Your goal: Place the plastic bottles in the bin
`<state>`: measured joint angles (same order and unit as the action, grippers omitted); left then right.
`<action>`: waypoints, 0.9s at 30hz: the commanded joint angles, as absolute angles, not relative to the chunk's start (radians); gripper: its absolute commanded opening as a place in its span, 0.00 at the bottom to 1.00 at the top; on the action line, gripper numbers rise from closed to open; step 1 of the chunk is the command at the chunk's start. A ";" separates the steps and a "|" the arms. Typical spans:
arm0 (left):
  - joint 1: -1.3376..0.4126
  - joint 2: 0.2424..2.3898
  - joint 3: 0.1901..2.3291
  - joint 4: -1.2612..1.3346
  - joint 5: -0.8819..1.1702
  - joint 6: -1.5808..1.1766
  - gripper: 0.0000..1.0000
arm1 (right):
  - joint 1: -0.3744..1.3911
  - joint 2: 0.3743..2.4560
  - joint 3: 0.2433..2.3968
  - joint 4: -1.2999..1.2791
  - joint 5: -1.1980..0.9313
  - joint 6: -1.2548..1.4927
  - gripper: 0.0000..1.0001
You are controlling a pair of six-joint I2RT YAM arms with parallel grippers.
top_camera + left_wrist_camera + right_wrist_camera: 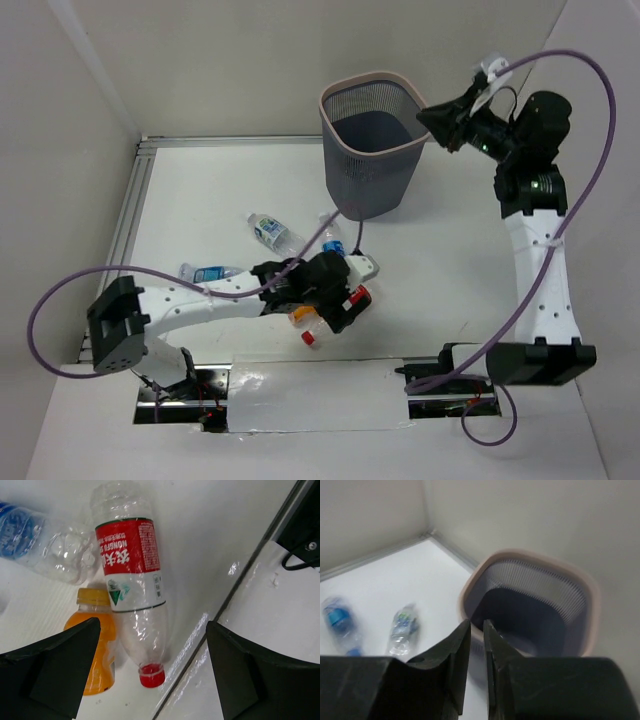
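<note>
crinkled clear bottle, red label; tapered grey mesh bin.

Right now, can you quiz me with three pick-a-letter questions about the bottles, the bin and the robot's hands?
1. What colour is the mesh bin's rim?
A. green
B. pale pinkish-beige
C. blue

2. Where is the red-capped bottle?
A. inside the mesh bin
B. standing upright
C. lying on the table below the left gripper

3. How is the left gripper?
A. wide open
B. shut on a bottle
C. shut on nothing

Answers:
1. B: the right wrist view shows the pale rim above dark mesh.
2. C: the left wrist view shows it lying on its side between the fingers.
3. A: its fingers stand far apart and grip nothing.
</note>
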<state>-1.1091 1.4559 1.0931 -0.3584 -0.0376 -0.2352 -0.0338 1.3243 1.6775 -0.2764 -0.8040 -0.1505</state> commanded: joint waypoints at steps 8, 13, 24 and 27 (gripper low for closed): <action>-1.200 1.729 1.256 -0.405 -0.376 -0.261 1.00 | -0.049 1.108 1.321 -0.351 -0.900 -0.126 0.57; -1.200 1.805 1.293 -0.394 -0.375 -0.270 1.00 | -0.049 1.095 1.284 -0.374 -0.919 -0.147 0.63; -1.200 1.893 1.325 -0.414 -0.296 -0.279 0.78 | -0.049 1.066 1.275 -0.385 -0.937 -0.147 0.64; -1.209 1.884 1.325 -0.423 -0.270 -0.279 0.58 | -0.049 1.057 1.275 -0.394 -0.928 -0.156 0.64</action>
